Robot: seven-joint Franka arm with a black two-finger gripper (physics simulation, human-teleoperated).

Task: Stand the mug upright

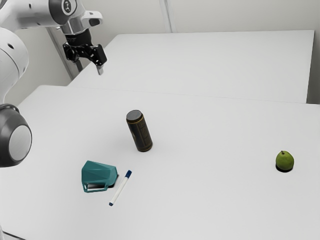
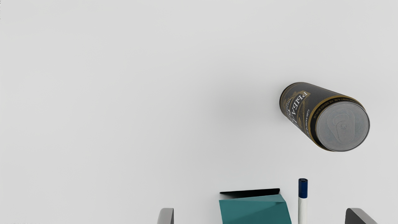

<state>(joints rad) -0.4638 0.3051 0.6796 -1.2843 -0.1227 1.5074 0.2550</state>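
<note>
A teal faceted mug (image 1: 97, 175) lies on its side on the white table in the exterior view, its handle toward the view's bottom edge. My gripper (image 1: 100, 69) is high above the table at the exterior view's upper left, well away from the mug. In the wrist view the gripper (image 2: 259, 216) is open, its two fingertips wide apart with no contact on anything. Part of the mug (image 2: 255, 211) shows between and below them, cut off by the picture's edge; its opening cannot be made out.
A white marker with a blue cap (image 1: 120, 188) lies close beside the mug. A tall black can (image 1: 139, 131) stands behind them. A green fruit (image 1: 284, 160) sits far off at the exterior view's right. The white table (image 1: 215, 200) extends around them.
</note>
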